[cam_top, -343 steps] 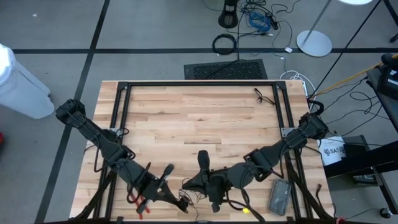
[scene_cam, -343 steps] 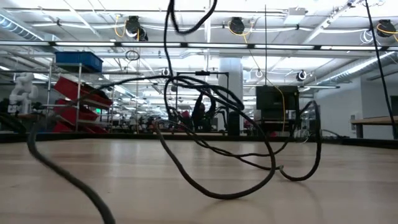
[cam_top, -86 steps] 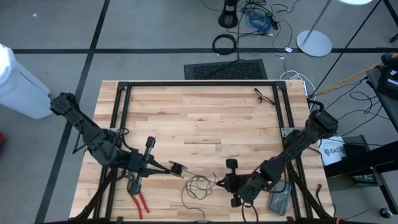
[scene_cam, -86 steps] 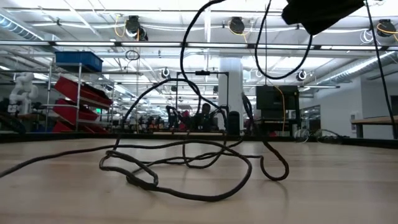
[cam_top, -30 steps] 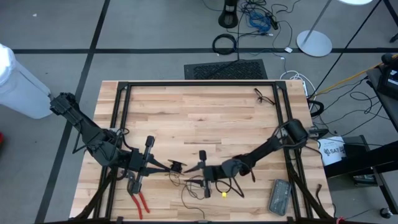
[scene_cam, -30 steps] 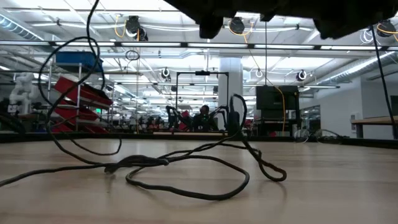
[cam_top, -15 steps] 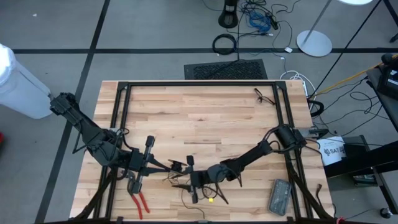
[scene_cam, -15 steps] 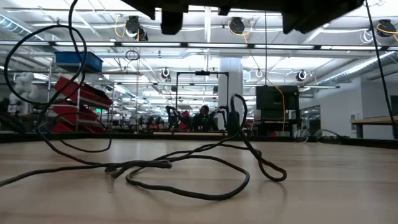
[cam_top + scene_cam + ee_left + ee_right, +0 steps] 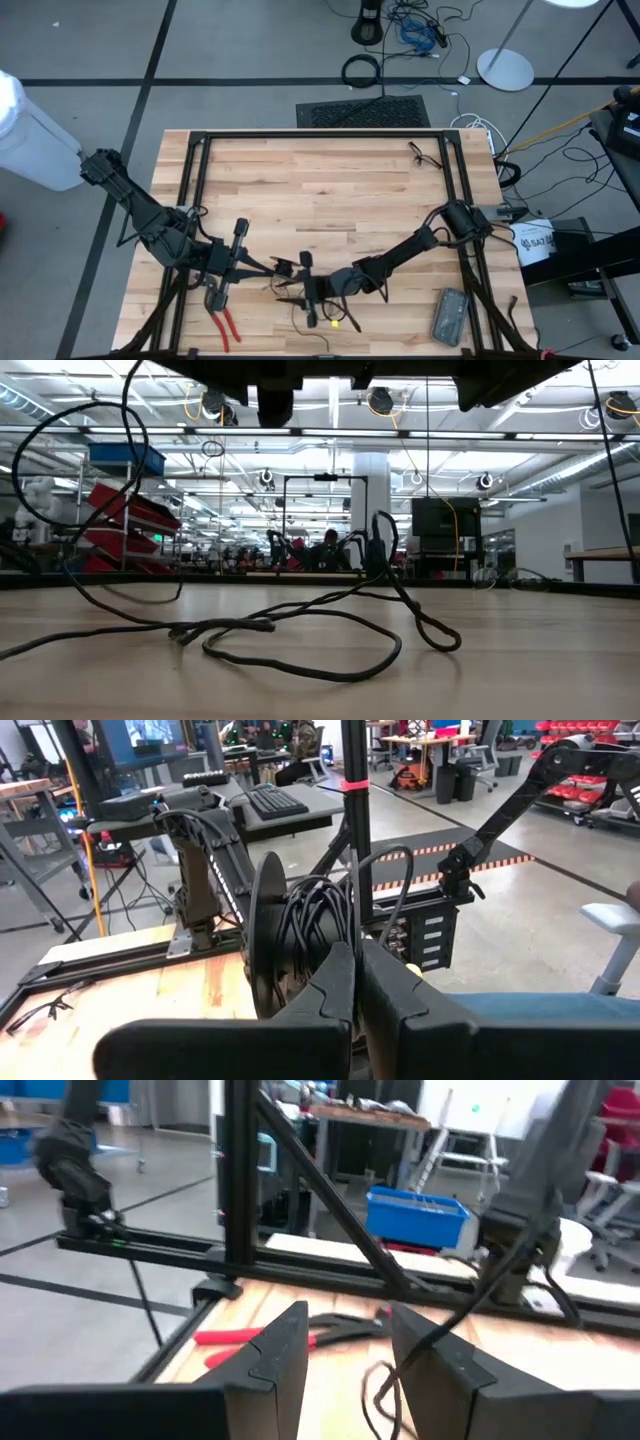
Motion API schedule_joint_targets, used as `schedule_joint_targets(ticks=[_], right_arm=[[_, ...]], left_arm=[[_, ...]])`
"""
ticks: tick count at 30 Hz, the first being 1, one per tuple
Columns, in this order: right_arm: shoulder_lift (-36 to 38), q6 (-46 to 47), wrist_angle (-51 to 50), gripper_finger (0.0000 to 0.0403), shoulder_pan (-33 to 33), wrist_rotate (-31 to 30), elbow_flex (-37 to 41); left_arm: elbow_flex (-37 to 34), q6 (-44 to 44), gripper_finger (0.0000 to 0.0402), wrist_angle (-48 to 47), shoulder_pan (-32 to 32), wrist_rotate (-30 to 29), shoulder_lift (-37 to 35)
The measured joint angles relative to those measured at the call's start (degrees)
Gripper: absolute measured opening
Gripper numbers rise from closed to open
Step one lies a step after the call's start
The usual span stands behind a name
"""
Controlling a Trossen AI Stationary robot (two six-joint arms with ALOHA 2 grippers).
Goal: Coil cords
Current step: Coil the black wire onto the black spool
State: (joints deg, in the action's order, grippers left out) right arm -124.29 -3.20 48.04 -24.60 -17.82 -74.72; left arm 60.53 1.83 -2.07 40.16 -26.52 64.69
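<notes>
The thin black cord lies in loose loops on the table (image 9: 312,310), (image 9: 300,632). One strand (image 9: 60,480) rises in a high loop out of the top of the low view. My left gripper (image 9: 272,268) is shut on the small round dark puck (image 9: 284,267), which has cord wound on it (image 9: 312,920). My right gripper (image 9: 291,288) is open just right of the puck and above the loose loops. In the right wrist view a cord strand (image 9: 470,1312) runs past one finger (image 9: 440,1360). My left gripper holds the puck (image 9: 266,935) between its two shut fingers (image 9: 340,982), whose tips hide the exact place. The fingers come level from the table's left. The puck is lifted clear of the table, with its wound cord (image 9: 318,915) just beyond the tips. My right gripper: whether a finger touches the cord strand I cannot tell.
Red-handled pliers (image 9: 222,322) lie near the front edge below my left gripper and show in the right wrist view (image 9: 255,1336). A small yellow thing (image 9: 336,322) and a grey box (image 9: 448,315) lie near the front. A black frame (image 9: 320,134) rims the table.
My right gripper has gone toward the table's left edge, up close to the puck in my left gripper. The raised loop of cord has swung to the left with it, while the loops on the table have sunk and lie flatter.
</notes>
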Motion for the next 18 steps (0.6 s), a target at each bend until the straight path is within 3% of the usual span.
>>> schedule_joint_targets(ticks=[10,18], right_arm=[[0.0,4.2,-2.0,0.0128,-0.8,-4.4,0.0],[0.1,4.2,-3.9,0.0095,-1.7,-7.4,0.0]], left_arm=[[0.0,0.0,0.0008,0.0,0.0,0.0,0.0],[0.0,0.0,0.0008,0.0,0.0,0.0,0.0]])
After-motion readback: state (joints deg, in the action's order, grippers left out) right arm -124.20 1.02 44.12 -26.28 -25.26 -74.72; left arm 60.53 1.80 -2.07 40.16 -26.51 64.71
